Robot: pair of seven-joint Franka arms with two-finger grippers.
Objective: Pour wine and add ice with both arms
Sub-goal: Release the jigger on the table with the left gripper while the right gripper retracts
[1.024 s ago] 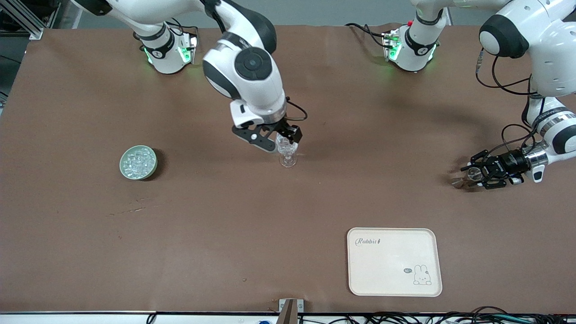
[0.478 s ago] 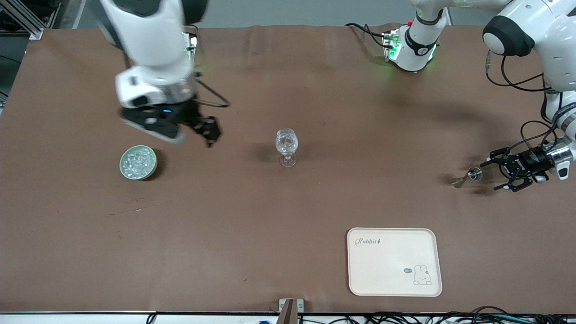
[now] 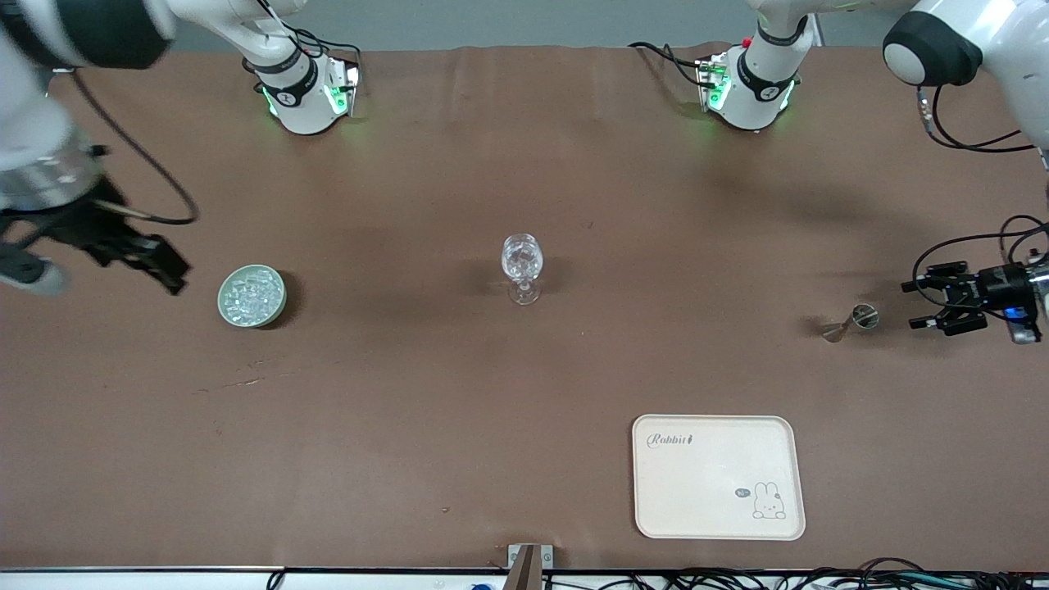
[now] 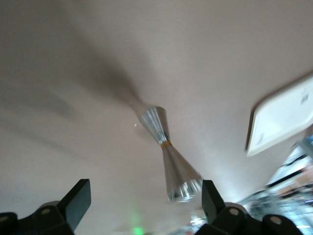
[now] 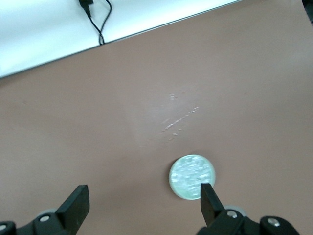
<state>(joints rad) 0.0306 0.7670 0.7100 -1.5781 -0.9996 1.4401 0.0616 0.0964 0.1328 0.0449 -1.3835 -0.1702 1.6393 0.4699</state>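
At centre of the front frame: a stemmed glass [image 3: 522, 279] stands upright on the brown table [image 3: 524, 393], its bowl glittering with clear pieces, though what they are cannot be told
Ice: many small clear cubes [image 3: 251, 293] [image 5: 192, 174] heaped in a pale green round dish [image 3: 252, 296] [image 5: 192, 177], left of centre in the front frame and toward the right arm's end of the table
Right gripper: [image 3: 131, 254] at the left edge of the front frame, up in the air over bare table just beside the dish, toward the right arm's end; jaws spread wide and empty, both black fingertips [image 5: 73, 203] showing at the bottom of the right wrist frame with the dish close by one of them
Left gripper: [image 3: 926, 305] at the right edge of the front frame, low over the table, jaws released and holding nothing, fingers [image 4: 78, 198] apart at the bottom of the left wrist frame
Jigger: a metal hourglass-shaped measure [image 3: 852, 319] [image 4: 166, 149] stands upright near the left gripper, clear of its fingers
Tray: a cream tray [image 3: 717, 477] [image 4: 281, 120] with a rabbit drawing, lower right of the front frame, nearer to the front camera than the jigger
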